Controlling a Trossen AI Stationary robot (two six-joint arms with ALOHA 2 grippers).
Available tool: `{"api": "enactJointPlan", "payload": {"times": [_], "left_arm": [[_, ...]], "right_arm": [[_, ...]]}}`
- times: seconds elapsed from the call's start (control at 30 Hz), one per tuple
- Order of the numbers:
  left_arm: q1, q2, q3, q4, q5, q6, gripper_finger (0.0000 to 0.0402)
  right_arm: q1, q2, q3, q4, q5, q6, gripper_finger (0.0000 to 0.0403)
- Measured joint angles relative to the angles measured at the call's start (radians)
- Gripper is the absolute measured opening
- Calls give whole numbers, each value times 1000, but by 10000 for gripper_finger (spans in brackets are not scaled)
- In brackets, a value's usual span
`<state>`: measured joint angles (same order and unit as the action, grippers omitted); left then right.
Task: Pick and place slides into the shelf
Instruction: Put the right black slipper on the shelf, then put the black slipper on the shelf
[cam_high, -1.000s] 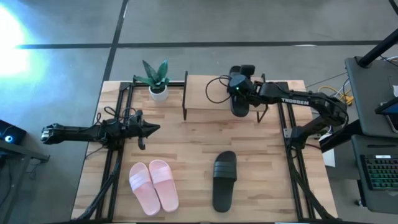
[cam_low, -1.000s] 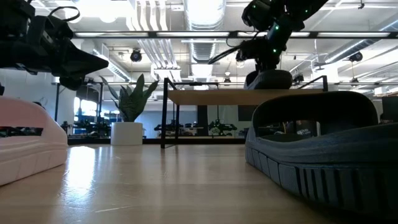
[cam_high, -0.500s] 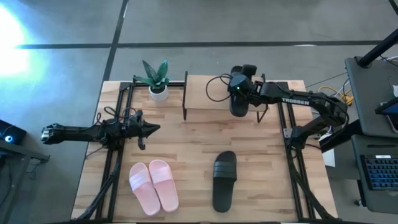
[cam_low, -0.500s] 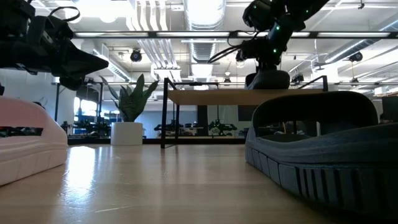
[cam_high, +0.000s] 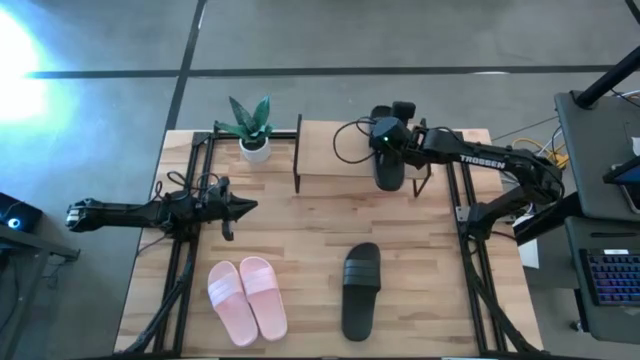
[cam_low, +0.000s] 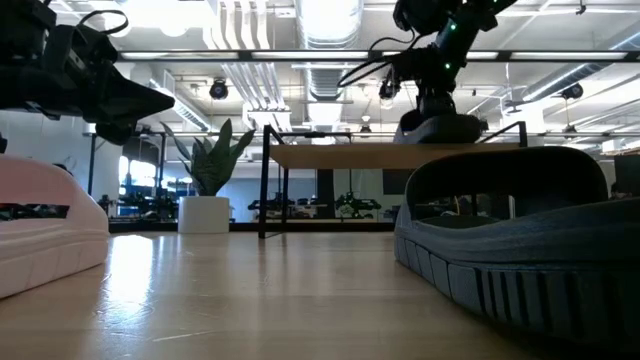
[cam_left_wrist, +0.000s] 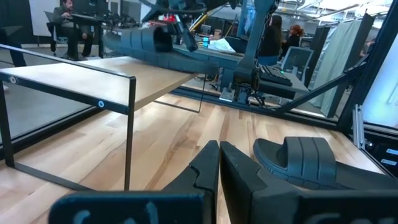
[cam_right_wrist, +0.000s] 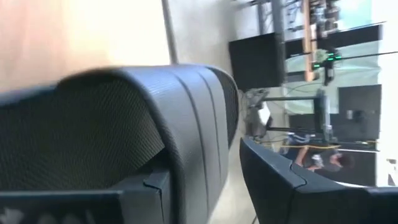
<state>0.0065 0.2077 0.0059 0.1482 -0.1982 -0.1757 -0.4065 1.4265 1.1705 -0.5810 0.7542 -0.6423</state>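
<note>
Letting go of one black slide by its strap, the right pincer sits over the right part of the shelf, at upper centre of the high view. The right wrist view shows one finger outside the strap and the other finger under it, and they are opening to let the strap go. In the low view this slide appears at upper right, level with the shelf board; whether its sole touches the board cannot be told. In the left wrist view the same slide shows at upper left, above the board, with the right arm over it.

The second black slide lies on the worktop at lower centre of the high view, toe toward the shelf. It fills the lower right of the low view and the lower right of the left wrist view.

The pink pair lies side by side, touching, at lower left of the high view, well apart from the black slide. One pink slide shows at the left edge of the low view.

The left pincer waits at middle left of the high view, above the pink pair in the frame. Its fingers are pressed together and hold nothing.

A potted plant stands at the upper left of the worktop, just left of the shelf. People are seated in the room beyond, in the left wrist view.
</note>
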Motion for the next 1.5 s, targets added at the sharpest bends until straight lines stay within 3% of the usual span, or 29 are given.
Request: {"api": "enactJointPlan", "payload": {"times": [0.43,0.9,1.13,1.5], "left_arm": [[0,0,0,0,0,0,0],[0,1,0,0,0,0,0],[0,0,0,0,0,0,0],[0,1,0,0,0,0,0]], "right_arm": [[-2,1,-16,89,-1,32,153],[-6,1,-22,-11,-12,179,153],[-4,0,-18,-142,-27,214,153],[33,-92,-18,-193,-34,264,153]]}}
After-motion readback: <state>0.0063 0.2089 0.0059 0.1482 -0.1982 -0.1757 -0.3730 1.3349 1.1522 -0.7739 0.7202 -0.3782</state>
